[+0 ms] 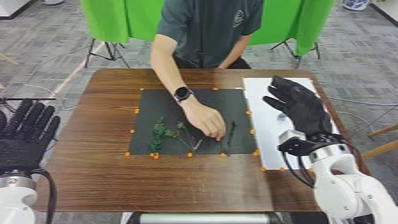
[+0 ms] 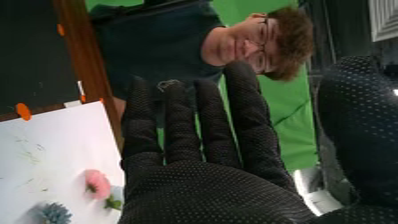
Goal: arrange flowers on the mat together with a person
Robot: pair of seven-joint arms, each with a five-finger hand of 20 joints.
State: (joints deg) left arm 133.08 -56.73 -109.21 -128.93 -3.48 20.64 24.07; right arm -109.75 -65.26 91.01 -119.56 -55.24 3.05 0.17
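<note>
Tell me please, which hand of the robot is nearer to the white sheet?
Right. The right hand is over the white sheet; the left hand is out beside the left edge of the table.

blue flower (image 2: pixel 55 214) cut off by right wrist view's edge

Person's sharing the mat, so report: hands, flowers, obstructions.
Left hand open. Right hand open over white sheet. Pink flower on sheet. Person's hand at stems on mat.
</note>
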